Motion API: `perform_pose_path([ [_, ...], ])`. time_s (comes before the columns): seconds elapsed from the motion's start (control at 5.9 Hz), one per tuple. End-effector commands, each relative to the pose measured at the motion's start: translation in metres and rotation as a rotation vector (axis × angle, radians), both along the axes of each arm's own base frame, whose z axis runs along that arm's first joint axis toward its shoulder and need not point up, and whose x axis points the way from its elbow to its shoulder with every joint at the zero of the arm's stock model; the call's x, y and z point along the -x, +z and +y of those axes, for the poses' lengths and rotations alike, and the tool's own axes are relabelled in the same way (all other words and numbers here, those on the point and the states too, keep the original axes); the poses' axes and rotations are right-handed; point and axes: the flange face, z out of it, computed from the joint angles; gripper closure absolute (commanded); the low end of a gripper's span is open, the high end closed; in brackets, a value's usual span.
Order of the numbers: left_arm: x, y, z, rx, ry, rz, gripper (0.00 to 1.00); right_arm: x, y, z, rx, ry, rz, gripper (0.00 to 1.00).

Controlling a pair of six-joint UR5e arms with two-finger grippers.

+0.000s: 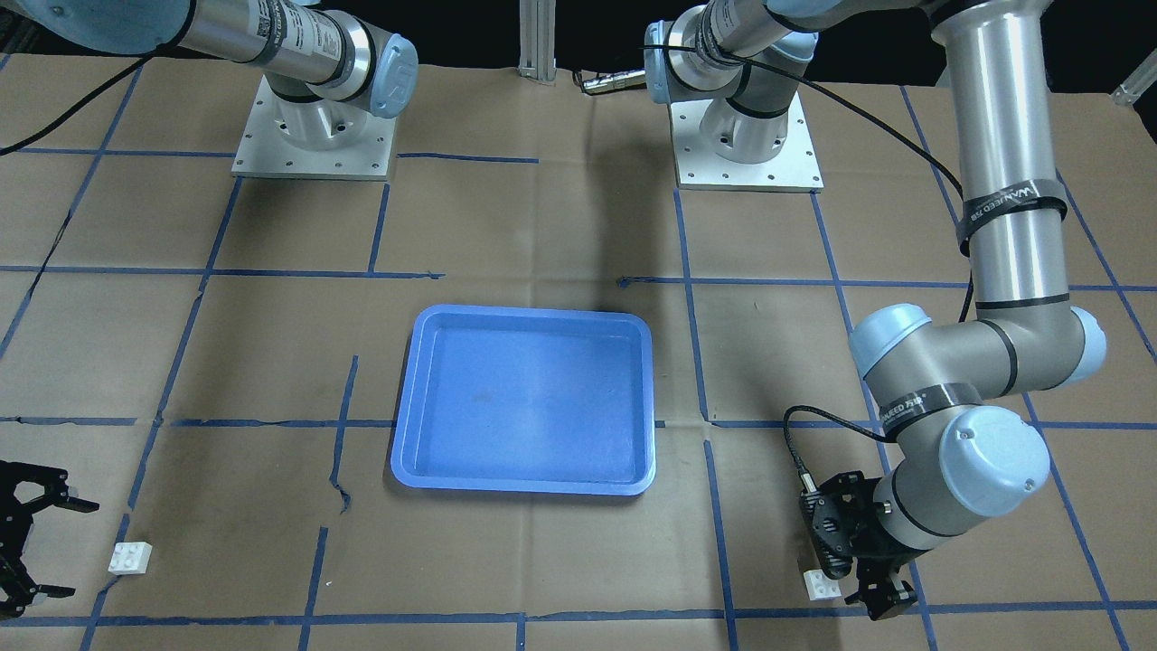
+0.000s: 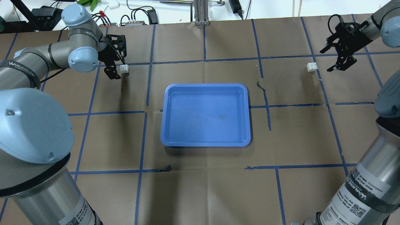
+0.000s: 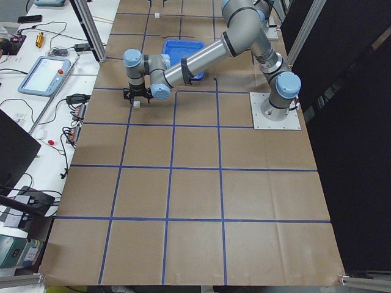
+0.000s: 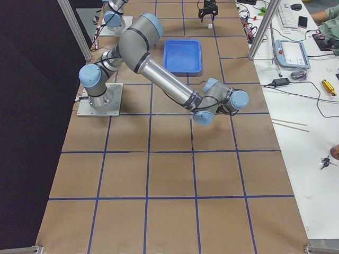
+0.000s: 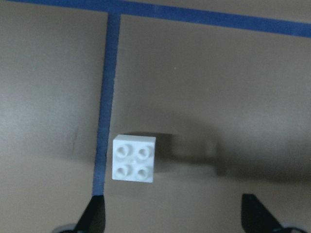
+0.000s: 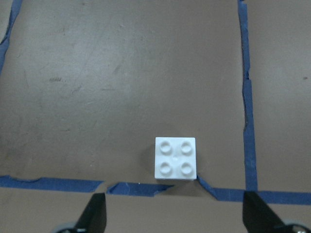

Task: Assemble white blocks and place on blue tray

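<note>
- Fingers of left gripper (image 5: 175, 218) are spread, only their tips show at frame bottom; one white block (image 5: 133, 158) lies ahead, untouched, beside blue tape (image 5: 104, 97)
- blue tray (image 2: 206, 85) sits central, free paper (image 2: 206, 187) all around
- other white block (image 6: 175, 158) lies before spread right gripper (image 6: 176, 217), untouched

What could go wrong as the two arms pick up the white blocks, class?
In the left wrist view, the left white block sits off-centre, near one finger of the open left gripper; that finger might clip it on descent.
The right white block is small between the fingers of the open right gripper, so it could twist when gripped, spoiling stud alignment.
</note>
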Motion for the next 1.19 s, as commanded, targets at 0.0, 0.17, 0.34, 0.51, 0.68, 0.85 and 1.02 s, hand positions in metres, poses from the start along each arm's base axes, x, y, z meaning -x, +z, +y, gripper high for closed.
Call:
perform_pose_path([
  [0.0,-0.001,-0.020,-0.008,0.005,-0.004,0.008,0.03,-0.007,-0.023,-0.002,-0.005,0.020,-0.043,0.00],
  [0.17,-0.001,-0.033,-0.010,-0.009,-0.005,0.009,0.02,-0.012,-0.028,0.000,-0.017,0.023,-0.049,0.01],
  [0.34,-0.001,-0.032,-0.010,-0.013,-0.007,0.010,0.11,-0.016,-0.031,0.003,-0.024,0.027,-0.053,0.01],
  [0.51,-0.001,-0.028,-0.011,-0.007,-0.013,0.008,0.63,-0.016,-0.033,0.003,-0.025,0.029,-0.052,0.06],
  [0.68,-0.002,-0.022,-0.013,0.000,-0.013,0.007,0.87,-0.016,-0.031,0.003,-0.023,0.028,-0.051,0.12],
  [0.85,0.003,-0.012,-0.014,0.012,-0.017,0.005,1.00,-0.015,-0.028,0.001,-0.012,0.026,-0.045,0.12],
  [1.02,0.012,0.017,-0.006,0.001,-0.028,0.004,1.00,-0.015,-0.027,0.001,-0.011,0.025,-0.042,0.18],
])
